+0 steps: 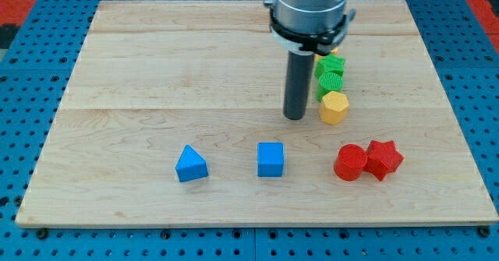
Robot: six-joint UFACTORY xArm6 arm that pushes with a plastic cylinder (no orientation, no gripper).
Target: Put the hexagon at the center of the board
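Note:
A yellow hexagon block lies right of the board's middle. My tip stands on the wooden board just to the hexagon's left, a small gap apart. Two green blocks sit stacked in a line right above the hexagon, touching it; their shapes are in plain view beside the arm.
A blue triangle block and a blue cube lie toward the view's bottom. A red cylinder and a red star block touch each other at the bottom right. Blue pegboard surrounds the board.

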